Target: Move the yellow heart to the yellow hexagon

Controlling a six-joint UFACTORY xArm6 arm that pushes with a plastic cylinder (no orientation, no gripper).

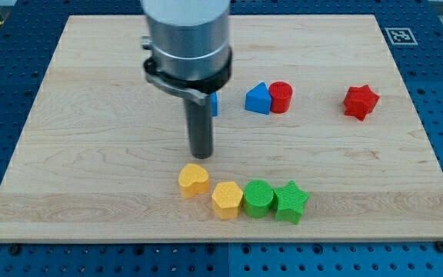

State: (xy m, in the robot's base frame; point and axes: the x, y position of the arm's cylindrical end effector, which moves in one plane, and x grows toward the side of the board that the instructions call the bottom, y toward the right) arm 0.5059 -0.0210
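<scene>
Wooden tabletop (91,154) carries: yellow heart (194,180), yellow hexagon (227,199), green cylinder (258,198), green star (291,201) in a row; blue block (258,99) touching red cylinder (281,98); red star (361,101) apart.

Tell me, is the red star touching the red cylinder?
No, the red star sits alone at the view's right, well apart from the red cylinder.
</scene>
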